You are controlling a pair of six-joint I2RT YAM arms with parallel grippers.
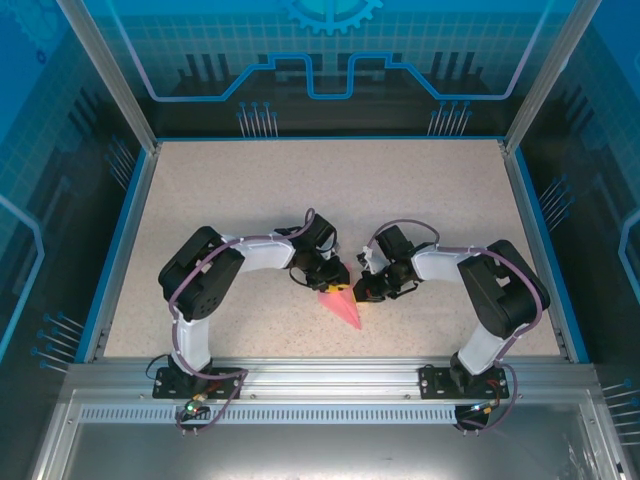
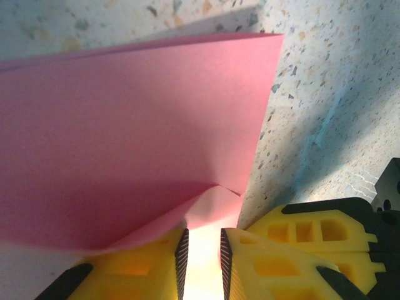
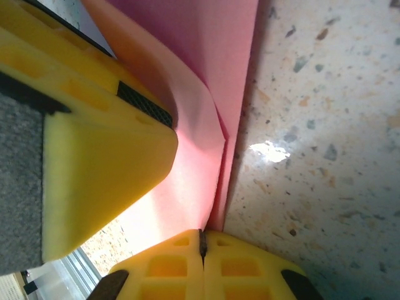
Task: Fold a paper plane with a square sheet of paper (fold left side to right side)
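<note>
The pink sheet of paper (image 1: 343,308) lies folded into a pointed wedge on the table between both arms, its tip toward the near edge. My left gripper (image 1: 333,280) is at its upper left edge. In the left wrist view the paper (image 2: 137,125) rises ahead of that gripper (image 2: 203,232), and a raised flap runs into the narrow gap between its pads. My right gripper (image 1: 360,292) is at the paper's right side. In the right wrist view it (image 3: 201,234) is shut, with the paper's (image 3: 200,162) folded edge pinched at its tips. The left gripper's yellow finger (image 3: 106,156) presses against the flap.
The speckled table (image 1: 250,200) stretches free to the back and both sides. Blue rails (image 1: 118,250) and transparent walls enclose it. A metal rail (image 1: 320,375) with the arm bases runs along the near edge. The two grippers stand almost touching.
</note>
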